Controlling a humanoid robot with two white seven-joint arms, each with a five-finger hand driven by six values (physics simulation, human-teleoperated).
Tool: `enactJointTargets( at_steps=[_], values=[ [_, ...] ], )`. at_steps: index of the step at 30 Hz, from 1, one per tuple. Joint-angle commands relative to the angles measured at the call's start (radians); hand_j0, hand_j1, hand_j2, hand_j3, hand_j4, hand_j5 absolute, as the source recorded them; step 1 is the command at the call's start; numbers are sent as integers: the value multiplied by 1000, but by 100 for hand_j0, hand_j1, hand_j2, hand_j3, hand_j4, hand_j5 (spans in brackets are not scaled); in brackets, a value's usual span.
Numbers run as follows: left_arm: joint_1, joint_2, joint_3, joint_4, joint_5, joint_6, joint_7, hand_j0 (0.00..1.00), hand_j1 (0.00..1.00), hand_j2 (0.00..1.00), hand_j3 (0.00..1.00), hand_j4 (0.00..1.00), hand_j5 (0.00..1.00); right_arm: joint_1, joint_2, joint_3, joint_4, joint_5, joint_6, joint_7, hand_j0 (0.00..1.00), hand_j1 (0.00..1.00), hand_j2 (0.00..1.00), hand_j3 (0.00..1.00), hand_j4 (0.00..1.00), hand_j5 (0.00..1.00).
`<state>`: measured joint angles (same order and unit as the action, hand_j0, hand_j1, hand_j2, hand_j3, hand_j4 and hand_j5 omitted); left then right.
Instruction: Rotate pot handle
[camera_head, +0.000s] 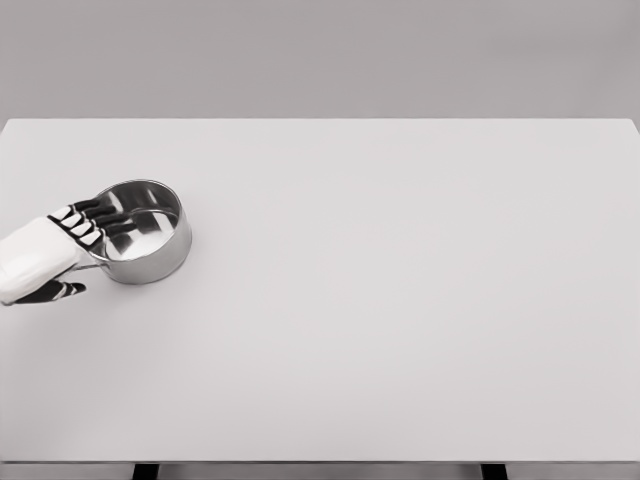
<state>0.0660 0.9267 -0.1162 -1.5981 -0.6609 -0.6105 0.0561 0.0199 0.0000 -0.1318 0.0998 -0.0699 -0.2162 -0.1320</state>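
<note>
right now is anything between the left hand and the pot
Nothing visible is. The left hand is already at the pot, its fingers reaching over the near-left rim into the opening. The pot's handle is hidden under the hand. The right hand is out of view.
</note>
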Motion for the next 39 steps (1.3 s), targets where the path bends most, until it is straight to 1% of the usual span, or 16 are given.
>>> enactJointTargets(
  at_steps=[1,8,9,10,16,22,28,36,37,39],
  values=[
    [0,6,6,0,7,0,1,100,100,100,100,100,100,0,0,0,0,-1,0,0,100,100,100,100,100,100],
    [2,15,9,6,6,0,1,100,100,100,100,100,100,0,0,0,0,-1,0,0,100,100,100,100,100,100],
    [2,15,12,7,6,0,1,100,100,100,100,100,100,0,0,0,0,-1,0,0,100,100,100,100,100,100],
    [2,15,29,24,6,0,1,100,100,100,100,100,100,0,0,0,0,-1,0,0,100,100,100,100,100,100],
    [2,17,39,43,6,0,1,100,100,100,100,100,100,0,0,0,0,-1,0,0,100,100,100,100,100,100],
    [2,18,52,44,3,0,1,100,100,100,100,100,100,0,0,0,0,-1,0,0,100,100,100,100,100,100],
    [0,21,66,78,1,0,1,100,100,100,100,100,100,0,0,0,0,-1,0,0,100,100,100,100,100,100],
    [-9,21,69,90,-5,0,-1,100,100,100,100,100,100,0,0,0,0,-1,0,0,100,100,100,100,100,100],
    [-11,21,73,113,-6,0,-1,100,100,100,100,100,100,0,0,0,0,-1,0,0,100,100,100,100,100,100],
    [-12,21,73,121,-6,0,-2,100,100,100,100,100,100,0,0,0,0,-1,0,0,100,100,100,100,100,100]
  ],
)
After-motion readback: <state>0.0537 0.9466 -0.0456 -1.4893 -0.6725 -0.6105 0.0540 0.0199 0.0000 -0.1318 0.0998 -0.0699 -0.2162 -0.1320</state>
